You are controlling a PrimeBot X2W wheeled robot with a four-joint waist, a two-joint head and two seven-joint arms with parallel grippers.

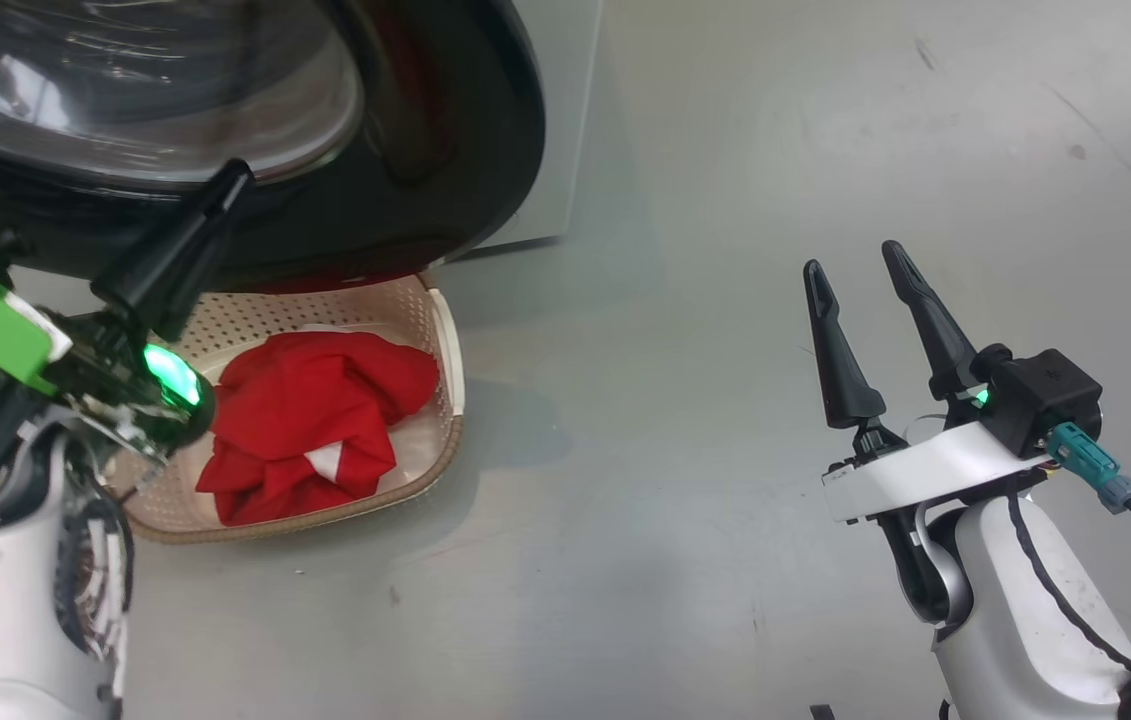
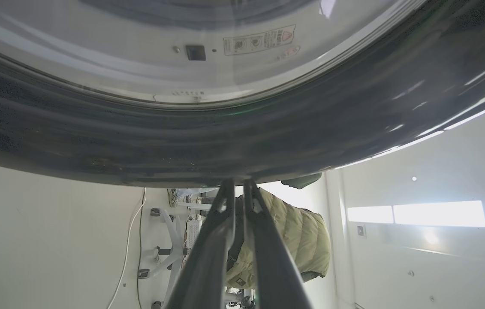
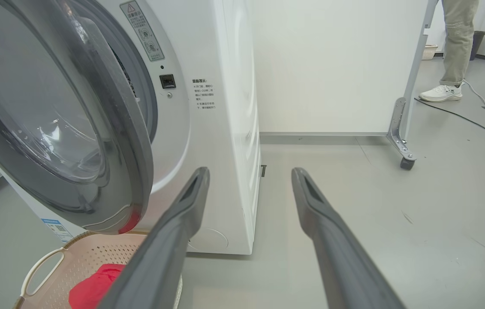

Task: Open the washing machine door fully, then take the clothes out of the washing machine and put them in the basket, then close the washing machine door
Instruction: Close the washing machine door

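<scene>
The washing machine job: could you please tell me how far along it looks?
Done: the door is open and the clothes lie in the basket; the machine's inside is hidden, so more may remain. In hand: the left gripper, shut, sits at the door's black rim, likely to push it. Left: closing the door. The right gripper is open, idle.

Robot test lab, bare grey floor [image 3: 396,214], wheeled white partition [image 3: 332,64], loose cables [image 3: 474,124]

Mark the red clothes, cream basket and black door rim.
Bright red fabric clothes [image 1: 310,420]: head view, pile's middle.
Cream perforated plastic basket [image 1: 447,350]: head view, right wall.
Round black-rimmed glass door [image 2: 242,141]: left wrist view, rim.
</scene>
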